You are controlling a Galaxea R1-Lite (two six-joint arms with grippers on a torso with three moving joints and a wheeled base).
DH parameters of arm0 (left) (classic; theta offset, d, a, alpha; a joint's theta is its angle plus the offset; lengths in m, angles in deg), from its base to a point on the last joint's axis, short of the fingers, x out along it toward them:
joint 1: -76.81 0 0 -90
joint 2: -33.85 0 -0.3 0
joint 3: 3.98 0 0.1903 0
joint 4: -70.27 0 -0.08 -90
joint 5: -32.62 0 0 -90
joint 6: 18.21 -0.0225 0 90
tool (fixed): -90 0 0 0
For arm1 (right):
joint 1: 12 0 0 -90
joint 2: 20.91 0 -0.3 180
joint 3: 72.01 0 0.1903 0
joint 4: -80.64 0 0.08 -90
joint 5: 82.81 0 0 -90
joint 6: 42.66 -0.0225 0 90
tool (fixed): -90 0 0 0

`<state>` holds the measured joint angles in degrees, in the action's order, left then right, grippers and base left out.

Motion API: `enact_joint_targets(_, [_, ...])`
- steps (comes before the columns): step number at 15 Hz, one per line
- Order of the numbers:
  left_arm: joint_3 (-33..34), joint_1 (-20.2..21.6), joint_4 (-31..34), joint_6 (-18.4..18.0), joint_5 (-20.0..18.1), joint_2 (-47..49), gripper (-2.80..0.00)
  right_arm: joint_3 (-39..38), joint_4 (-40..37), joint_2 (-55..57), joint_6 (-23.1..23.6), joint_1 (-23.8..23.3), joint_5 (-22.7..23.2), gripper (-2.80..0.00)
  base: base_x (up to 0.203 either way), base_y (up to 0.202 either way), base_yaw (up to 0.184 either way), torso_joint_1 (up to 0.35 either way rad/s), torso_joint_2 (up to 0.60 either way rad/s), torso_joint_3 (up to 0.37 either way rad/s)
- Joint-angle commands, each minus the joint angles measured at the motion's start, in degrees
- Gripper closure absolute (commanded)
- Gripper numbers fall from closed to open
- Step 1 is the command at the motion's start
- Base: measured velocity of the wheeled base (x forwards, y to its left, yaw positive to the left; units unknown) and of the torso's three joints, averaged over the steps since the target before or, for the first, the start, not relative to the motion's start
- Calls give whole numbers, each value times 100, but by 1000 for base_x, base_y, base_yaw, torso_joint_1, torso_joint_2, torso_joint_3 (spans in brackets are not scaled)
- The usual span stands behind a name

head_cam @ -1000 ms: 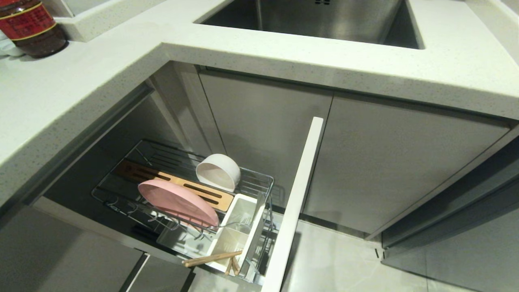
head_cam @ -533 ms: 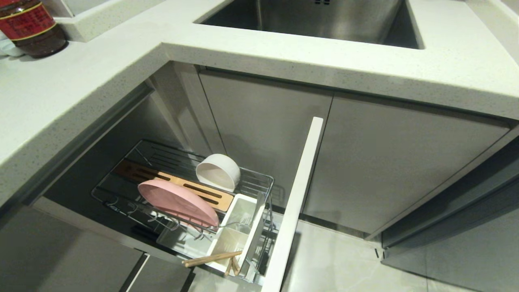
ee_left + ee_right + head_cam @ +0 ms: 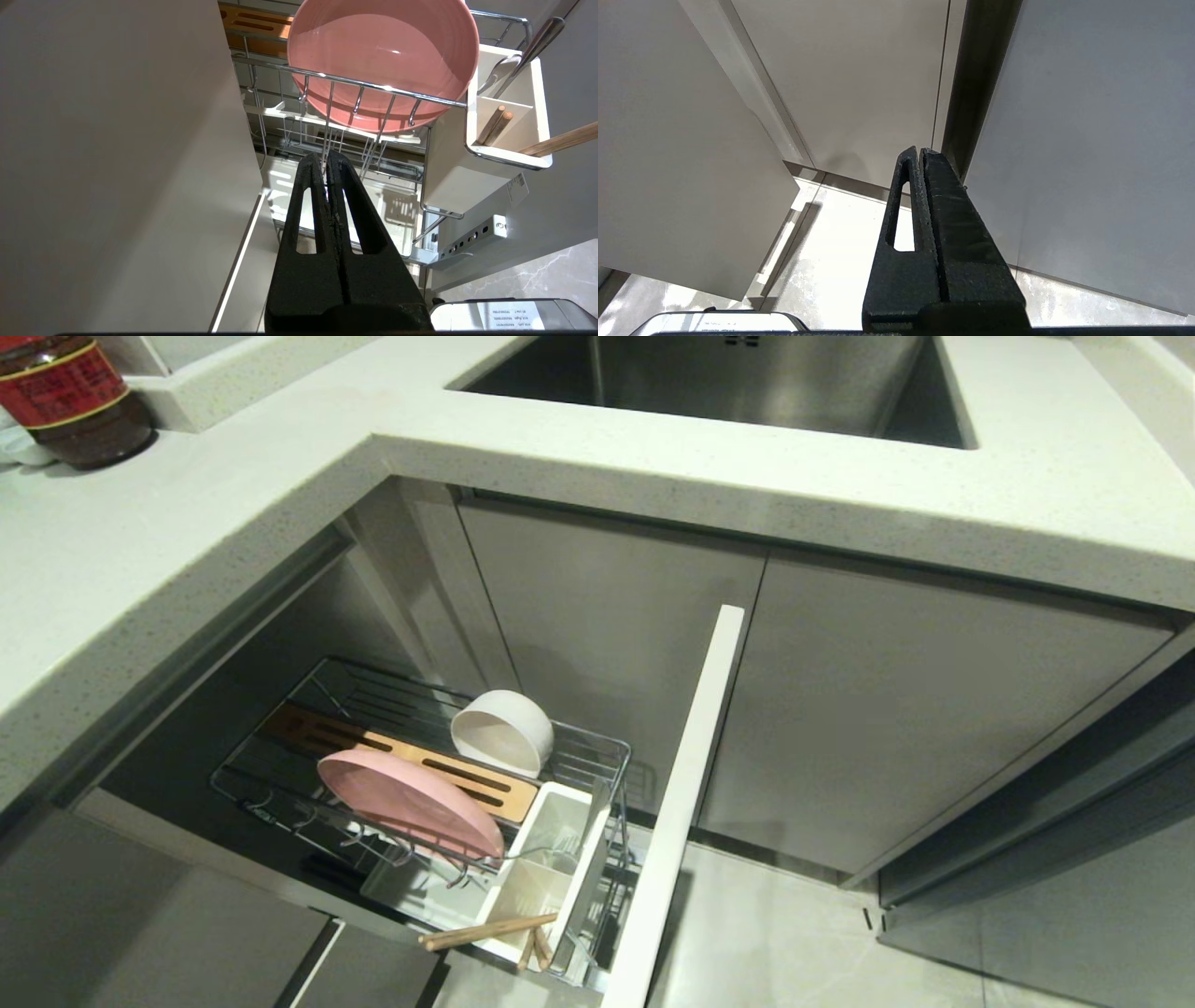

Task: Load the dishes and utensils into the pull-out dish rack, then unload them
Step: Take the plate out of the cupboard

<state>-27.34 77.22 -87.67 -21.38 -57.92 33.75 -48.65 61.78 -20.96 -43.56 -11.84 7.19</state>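
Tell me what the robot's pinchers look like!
Both look the same. The left gripper and the right gripper each have two long, flat black fingers that taper to a blunt tip. The surface looks rough and matte. Each finger has a long slot cut through it. No cables show, but each has a white printed label near its base, and the arms themselves are out of view.

Pulled-out rack (image 3: 611,756) holding tilted pink plate (image 3: 406,800), bowl (image 3: 502,732) on its side, chopsticks (image 3: 485,930) and fork (image 3: 530,46) in caddy (image 3: 532,887)

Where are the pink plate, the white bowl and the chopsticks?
pink plate (image 3: 411,800), head view, middle of its face.
white bowl (image 3: 502,732), head view, outer wall.
chopsticks (image 3: 485,931), head view, middle of the leaning stick.
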Motion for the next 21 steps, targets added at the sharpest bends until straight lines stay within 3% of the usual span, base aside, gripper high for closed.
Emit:
enact_joint_targets(1, [79,2,-1,-17,1,10,0,-149,6,5,2,2,0,0,0,0,0,0,0,0])
enact_joint_targets(4, [61,2,-38,-18,1,10,0,-153,6,5,-1,2,0,0,0,0,0,0,0,0])
enact_joint_targets(6, [-548,2,18,-21,14,10,0,-149,6,5,2,2,0,0,0,0,0,0,0,0])
enact_joint_targets(8, [-1725,2,349,-66,22,11,0,-151,6,5,2,2,0,0,0,0,0,0,0,0])
enact_joint_targets(10, [-3115,5,1060,-337,-62,228,0,-149,6,5,2,2,0,0,0,0,0,0,0,0])
enact_joint_targets(12, [-4693,45,1567,-595,-217,988,0,-149,6,5,2,2,0,0,0,0,0,0,0,0])
enact_joint_targets(14, [-6348,114,1798,-573,-302,2208,0,-149,6,5,-2,2,0,0,0,0,0,0,0,0])
enact_joint_targets(15, [-7178,204,1872,-328,-336,2832,0,-149,6,5,2,2,0,0,0,0,0,0,0,0])
enact_joint_targets(16, [-7906,300,1911,160,-365,3443,0,-149,6,5,2,2,0,0,0,0,0,0,0,0])
enact_joint_targets(17, [-8470,374,1933,871,-389,3938,0,-149,6,5,2,2,0,0,0,0,0,0,0,0])
enact_joint_targets(19, [-9002,401,1981,2800,-422,4744,0,-149,6,5,2,2,0,0,0,0,0,0,0,0])
enact_joint_targets(20, [-9097,290,2014,3467,-441,5101,0,-150,6,5,2,2,0,0,0,0,0,0,0,0])
enact_joint_targets(21, [-9142,-34,2050,3739,-460,5352,0,-149,6,5,2,2,0,0,0,0,0,0,0,0])
